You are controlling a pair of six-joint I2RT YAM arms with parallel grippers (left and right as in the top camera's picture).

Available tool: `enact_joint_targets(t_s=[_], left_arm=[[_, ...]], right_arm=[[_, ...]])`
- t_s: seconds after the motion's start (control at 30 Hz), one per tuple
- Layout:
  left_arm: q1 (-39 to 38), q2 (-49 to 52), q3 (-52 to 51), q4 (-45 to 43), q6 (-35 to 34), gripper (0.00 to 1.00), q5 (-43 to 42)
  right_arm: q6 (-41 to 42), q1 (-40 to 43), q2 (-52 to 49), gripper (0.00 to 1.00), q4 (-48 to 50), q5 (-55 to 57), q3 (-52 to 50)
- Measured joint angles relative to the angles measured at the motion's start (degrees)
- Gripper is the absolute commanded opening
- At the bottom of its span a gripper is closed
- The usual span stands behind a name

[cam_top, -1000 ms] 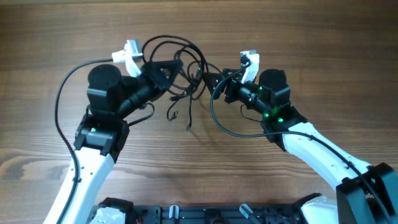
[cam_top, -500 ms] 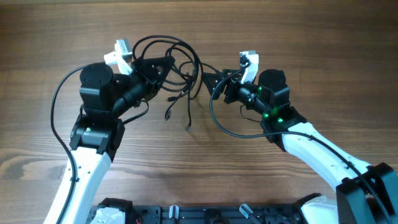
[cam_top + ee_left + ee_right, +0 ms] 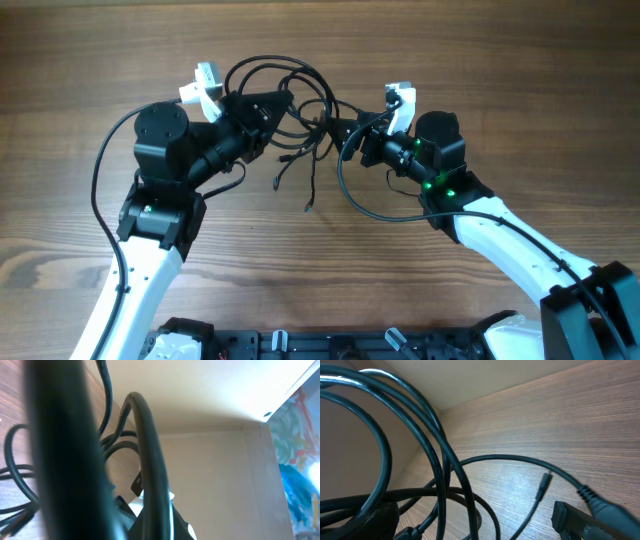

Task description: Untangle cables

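The cables [image 3: 290,85] form a black tangle of loops at the middle back of the wooden table, raised off it. Loose plug ends [image 3: 308,205] dangle toward the front. My left gripper [image 3: 283,103] is shut on the left side of the tangle and holds it up. In the left wrist view the cables [image 3: 150,460] cross right in front of the lens, blurred. My right gripper [image 3: 338,130] stands open at the right side of the tangle. In the right wrist view, looped cables [image 3: 435,445] and a small plug [image 3: 545,482] hang between its fingers [image 3: 572,519].
The wooden table [image 3: 480,60] spreads all around. Thicker black camera wires [image 3: 370,208] loop beside each arm, at the left [image 3: 98,180] and under the right wrist. A black frame [image 3: 330,345] runs along the front edge.
My left gripper swung left with the tangle and then came back right, a little short of where it began. The dangling ends shifted with it. The right arm stayed still.
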State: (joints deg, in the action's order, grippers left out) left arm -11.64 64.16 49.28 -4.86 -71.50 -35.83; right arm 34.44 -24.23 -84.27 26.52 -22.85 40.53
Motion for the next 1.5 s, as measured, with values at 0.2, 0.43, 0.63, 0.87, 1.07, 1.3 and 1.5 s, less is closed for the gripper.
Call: enact_joint_targets(t_s=[0.2, 0.43, 0.63, 0.87, 1.07, 1.3, 1.5], left_arm=[[0.0, 0.0, 0.0, -0.11, -0.44, 0.04, -4.98], [0.0, 0.0, 0.0, -0.15, -0.42, 0.04, -13.6], [0.0, 0.0, 0.0, -0.2, 0.09, 0.04, -22.18], [0.0, 0.0, 0.0, -0.31, 4.24, 0.04, -27.17], [1.9, 0.0, 0.0, -0.22, 9.84, 0.04, -28.39], [6.49, 0.0, 0.0, 0.07, 15.28, 0.04, -28.83], [11.39, 0.0, 0.0, 0.09, 22.21, 0.04, -28.81]], right_arm=[[0.0, 0.0, 0.0, 1.0, -0.35, 3.04, 0.0], [-0.02, -0.11, 0.0, 1.0, -0.35, 10.32, 0.0], [-0.02, -0.37, 0.0, 1.0, -0.68, 18.4, 0.0], [-0.02, -0.15, 0.0, 1.0, -3.41, 25.66, 0.0], [-0.02, 2.56, 0.0, 1.0, -4.83, 26.99, 0.0], [1.51, 4.81, 0.0, 1.0, -5.77, 26.47, 0.0], [2.86, 5.33, 0.0, 1.0, -6.4, 22.51, 0.0]])
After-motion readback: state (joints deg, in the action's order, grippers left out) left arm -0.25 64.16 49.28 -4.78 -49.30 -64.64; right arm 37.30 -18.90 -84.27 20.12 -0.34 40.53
